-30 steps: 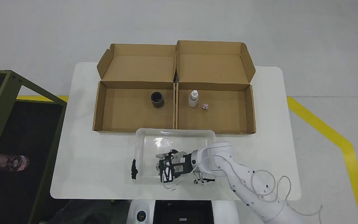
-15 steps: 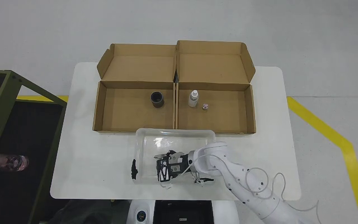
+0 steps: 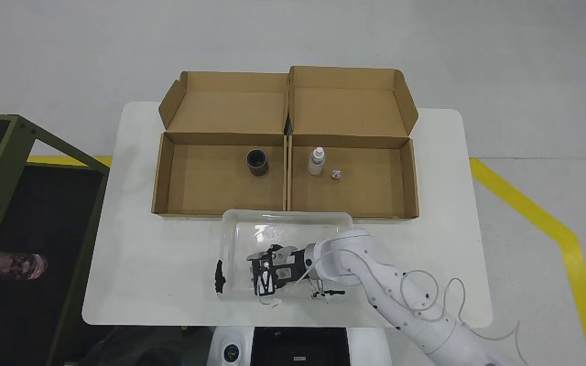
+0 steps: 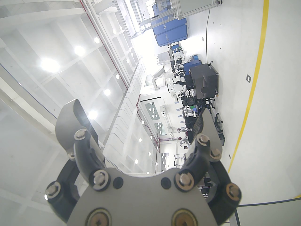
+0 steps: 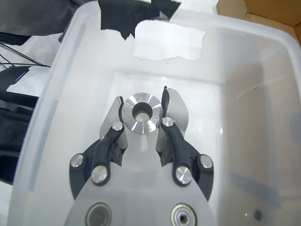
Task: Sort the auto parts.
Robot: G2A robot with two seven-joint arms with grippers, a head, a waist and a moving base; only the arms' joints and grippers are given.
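White table's (image 3: 146,183) front edge carries a clear plastic bin (image 3: 240,220); inside, the right gripper (image 5: 142,99) clamps a shiny metal ring (image 5: 150,123) (bore towards the wrist), brown cardboard boxes (image 3: 201,183) just beyond.

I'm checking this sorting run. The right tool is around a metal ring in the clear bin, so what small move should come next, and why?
Probably lift the ring straight up. The right tool touches it on both sides, so the grasp looks made, and it sits low between the walls of the bin, which it likely must clear before going to the boxes.
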